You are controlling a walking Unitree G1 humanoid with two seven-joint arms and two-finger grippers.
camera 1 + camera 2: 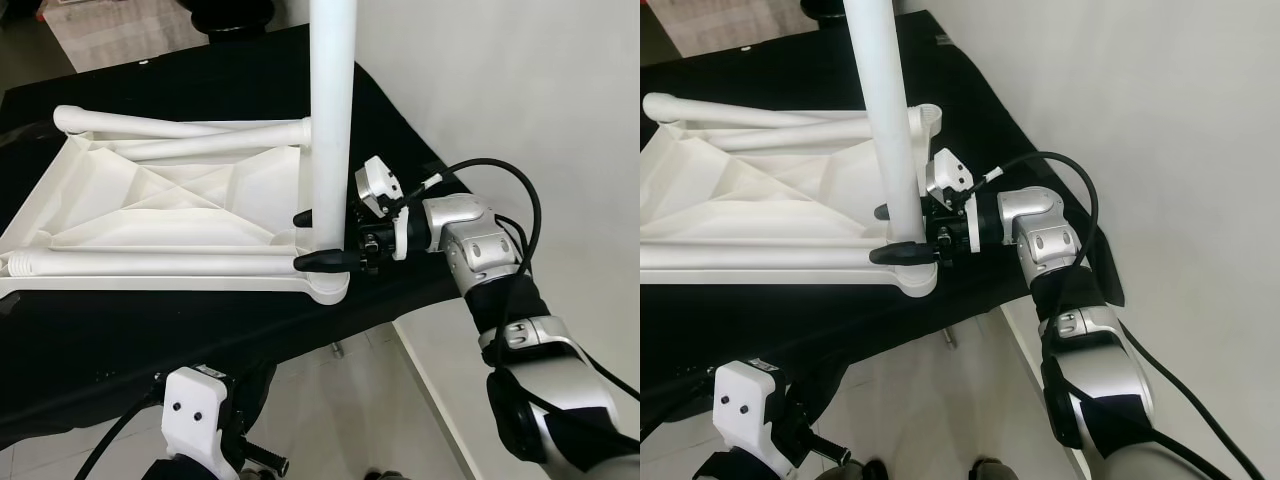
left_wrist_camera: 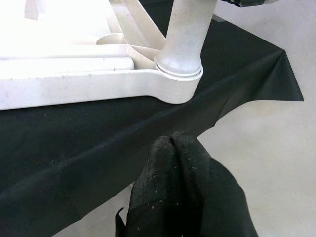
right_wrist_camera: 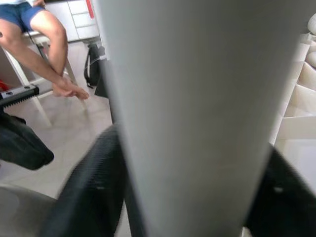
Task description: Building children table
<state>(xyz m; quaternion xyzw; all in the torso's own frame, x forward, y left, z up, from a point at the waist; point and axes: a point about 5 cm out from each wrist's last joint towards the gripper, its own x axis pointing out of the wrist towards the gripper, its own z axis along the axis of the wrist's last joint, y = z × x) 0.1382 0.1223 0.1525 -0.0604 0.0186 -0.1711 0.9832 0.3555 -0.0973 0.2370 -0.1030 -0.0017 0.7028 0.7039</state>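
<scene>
An upturned white plastic table top [image 1: 150, 195] lies on a black-covered surface. One white leg [image 1: 330, 100] stands upright in the socket [image 2: 178, 81] at the near right corner. My right gripper [image 1: 318, 240] is shut on this leg just above the socket, one black finger [image 3: 94, 187] on each side of it. Three more white legs lie flat on the table top, two along its far edge [image 1: 180, 127] and one along its near edge [image 1: 150, 263]. My left gripper [image 2: 173, 145] hangs at the surface's front edge, fingers shut together on nothing.
The black cloth [image 1: 200, 335] hangs over the front edge, and its corner [image 2: 281, 74] droops at the right. Pale tiled floor [image 1: 330, 420] lies below. In the right wrist view a person [image 3: 44, 34] sits on a stool beyond the surface.
</scene>
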